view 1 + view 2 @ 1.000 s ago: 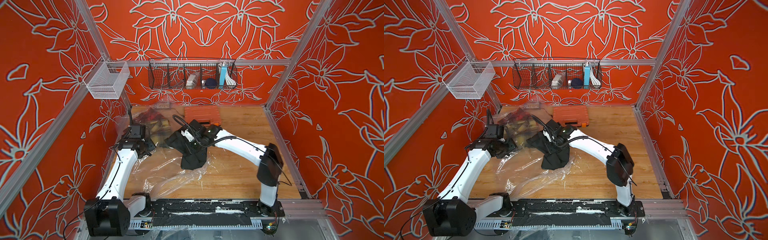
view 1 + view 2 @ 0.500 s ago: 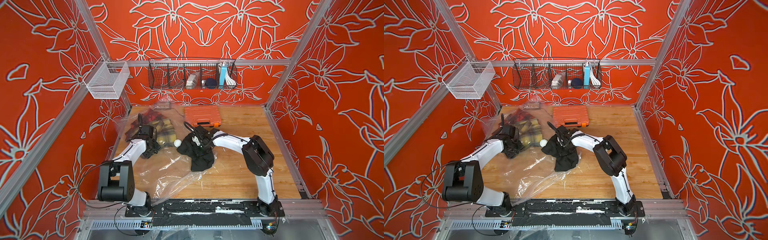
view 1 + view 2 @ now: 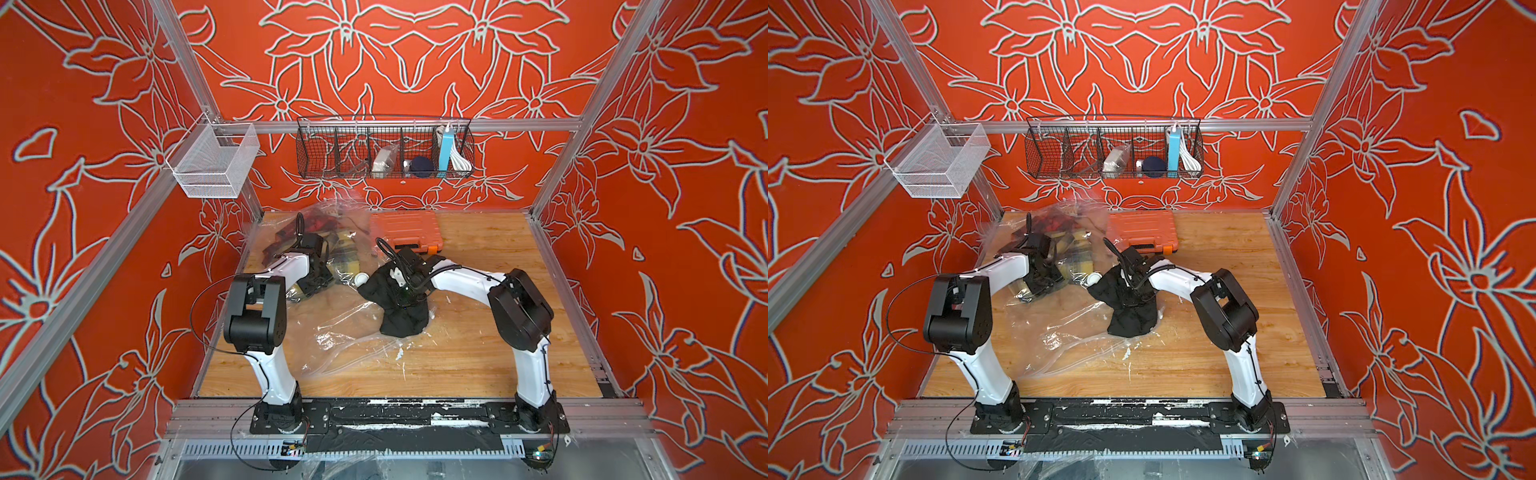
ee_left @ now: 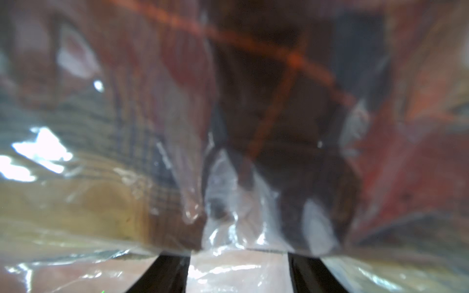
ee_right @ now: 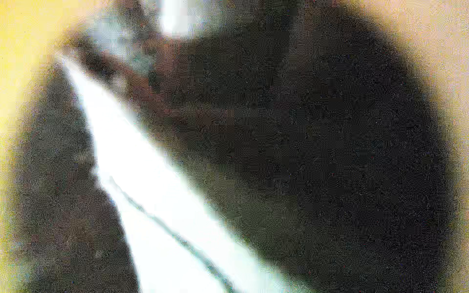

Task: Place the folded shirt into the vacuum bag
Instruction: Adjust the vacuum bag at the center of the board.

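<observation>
The left hand (image 3: 318, 280) has moved a little toward 3 o'clock and rests on the vacuum bag (image 3: 345, 332), with its fingers (image 4: 162, 274) spread. The right hand (image 3: 401, 291) still pinches the black shirt (image 3: 405, 320). The shirt touches the bag's 3 o'clock side, on the desk (image 3: 478, 353).

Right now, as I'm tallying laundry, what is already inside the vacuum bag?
Through the vacuum bag show a yellowish plaid garment and a red-and-dark garment. The left arm hides what lies beneath it.
</observation>
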You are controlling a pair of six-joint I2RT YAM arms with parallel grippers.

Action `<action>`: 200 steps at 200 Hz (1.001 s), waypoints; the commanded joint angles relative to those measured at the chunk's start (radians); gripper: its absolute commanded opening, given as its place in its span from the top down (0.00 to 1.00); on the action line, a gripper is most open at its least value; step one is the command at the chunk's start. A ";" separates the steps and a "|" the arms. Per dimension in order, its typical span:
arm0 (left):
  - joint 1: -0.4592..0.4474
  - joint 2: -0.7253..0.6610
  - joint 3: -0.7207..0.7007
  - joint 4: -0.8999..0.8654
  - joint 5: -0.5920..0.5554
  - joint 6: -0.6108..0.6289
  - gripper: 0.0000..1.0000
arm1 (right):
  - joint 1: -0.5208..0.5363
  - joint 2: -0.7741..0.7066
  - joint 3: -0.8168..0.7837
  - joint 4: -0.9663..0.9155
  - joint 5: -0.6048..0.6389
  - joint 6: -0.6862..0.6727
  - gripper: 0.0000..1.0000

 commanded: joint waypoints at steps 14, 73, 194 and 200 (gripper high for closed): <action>-0.002 0.008 0.084 0.002 0.025 0.076 0.39 | -0.031 0.095 0.059 -0.018 0.034 0.026 1.00; -0.075 -0.351 -0.018 -0.202 0.095 0.155 0.38 | -0.079 0.137 0.089 0.013 -0.007 0.027 1.00; -0.665 -0.574 -0.134 -0.504 0.072 0.243 0.34 | -0.254 -0.610 -0.290 -0.084 -0.154 -0.052 1.00; -0.689 -0.559 -0.142 -0.502 0.056 0.245 0.33 | -0.256 -0.634 -0.316 -0.083 -0.150 -0.047 1.00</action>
